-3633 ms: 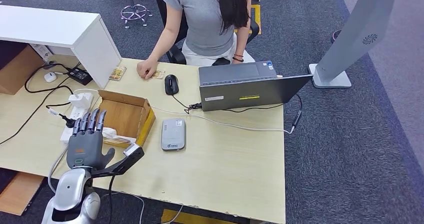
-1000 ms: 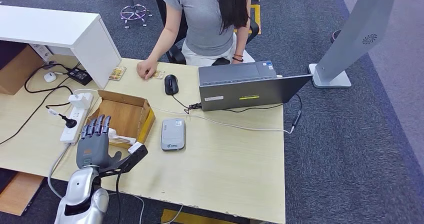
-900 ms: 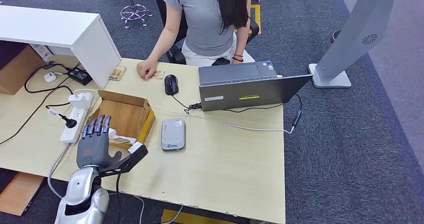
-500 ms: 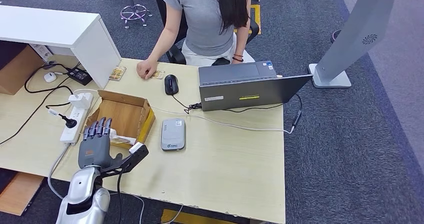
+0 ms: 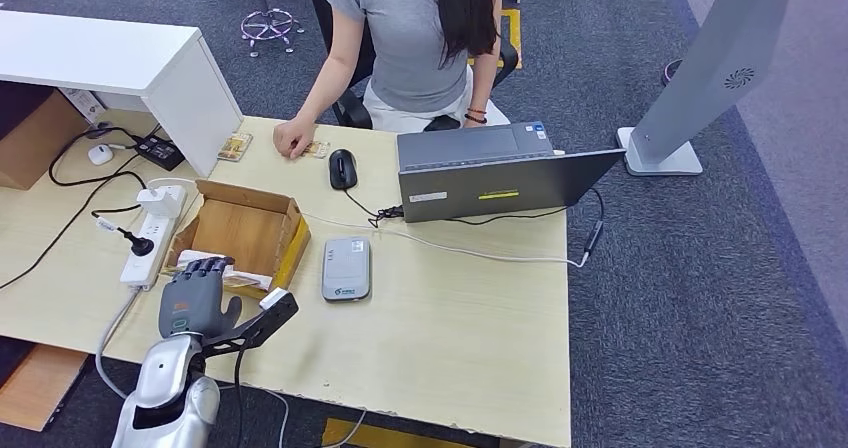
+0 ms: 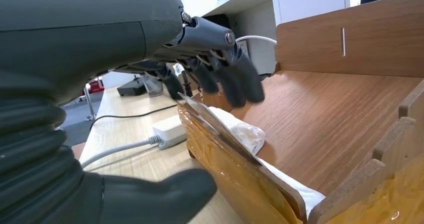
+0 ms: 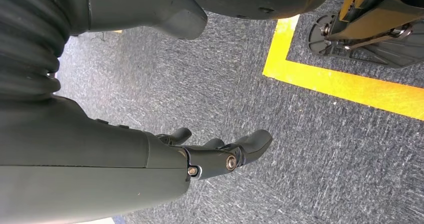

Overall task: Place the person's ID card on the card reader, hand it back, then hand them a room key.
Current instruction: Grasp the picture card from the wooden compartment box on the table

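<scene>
Up close, left hand (image 6: 150, 64) fingers curl over the box's (image 5: 250, 230) card (image 6: 215, 126), not clamped.

An office — grey carpet tile floor (image 5: 650, 268), a pale wood worktop (image 5: 460, 318) carrying an open laptop (image 5: 490, 173), mouse (image 5: 343, 168), power strip (image 5: 150, 238) and trailing cables, and a person (image 5: 410, 38) seated on a swivel chair.
</scene>
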You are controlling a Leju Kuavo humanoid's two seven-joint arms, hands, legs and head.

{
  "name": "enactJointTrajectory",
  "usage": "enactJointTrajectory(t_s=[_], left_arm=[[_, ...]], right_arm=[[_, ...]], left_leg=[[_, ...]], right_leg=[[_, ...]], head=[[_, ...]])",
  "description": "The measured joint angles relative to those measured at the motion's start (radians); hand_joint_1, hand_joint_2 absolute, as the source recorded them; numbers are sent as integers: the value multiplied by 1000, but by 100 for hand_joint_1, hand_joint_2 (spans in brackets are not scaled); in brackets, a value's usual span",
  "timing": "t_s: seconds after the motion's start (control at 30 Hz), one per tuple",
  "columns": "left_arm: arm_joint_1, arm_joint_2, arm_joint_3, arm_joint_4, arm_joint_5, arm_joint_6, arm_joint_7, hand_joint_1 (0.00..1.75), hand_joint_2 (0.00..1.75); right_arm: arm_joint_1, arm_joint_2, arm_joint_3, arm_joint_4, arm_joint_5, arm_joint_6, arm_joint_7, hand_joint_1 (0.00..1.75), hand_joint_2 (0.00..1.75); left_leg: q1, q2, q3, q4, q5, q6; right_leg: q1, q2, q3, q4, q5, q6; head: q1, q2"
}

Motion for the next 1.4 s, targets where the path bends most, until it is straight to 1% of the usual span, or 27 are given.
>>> enactJointTrajectory(t_s=[1.23,1.4], left_arm=[[-5,-5,23,0,6,19,-41,175,175],[-19,-5,24,-1,5,27,-53,175,175]], right_arm=[[-3,0,-17,0,17,0,-5,0,175],[-3,0,-23,0,25,0,-8,0,175]], left_leg=[[0,0,0,0,0,0],[0,0,0,0,0,0]], right_leg=[[0,0,0,0,0,0],[0,0,0,0,0,0]], head=[[0,0],[0,0]])
